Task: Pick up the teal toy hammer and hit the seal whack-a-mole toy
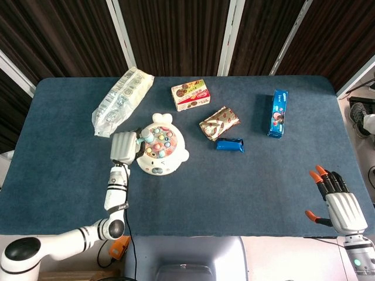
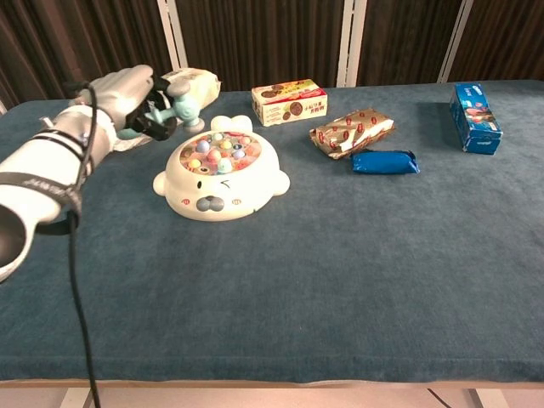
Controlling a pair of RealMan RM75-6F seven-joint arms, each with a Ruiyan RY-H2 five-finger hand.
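Note:
The white seal whack-a-mole toy [image 1: 161, 153] [image 2: 221, 177] lies left of the table's middle, its top studded with coloured pegs. My left hand [image 1: 123, 147] [image 2: 132, 92] grips the teal toy hammer [image 2: 172, 109] by its handle. The hammer's head [image 1: 144, 137] hangs above the toy's left rim, clear of the pegs. My right hand [image 1: 338, 201] rests open at the table's near right edge, fingers spread, holding nothing; the chest view does not show it.
A clear bag of packets [image 1: 122, 99] lies at the back left. A biscuit box [image 1: 190, 95], a brown snack pack [image 1: 219, 122], a small blue packet [image 1: 229, 144] and a blue box [image 1: 278, 112] lie behind and right of the toy.

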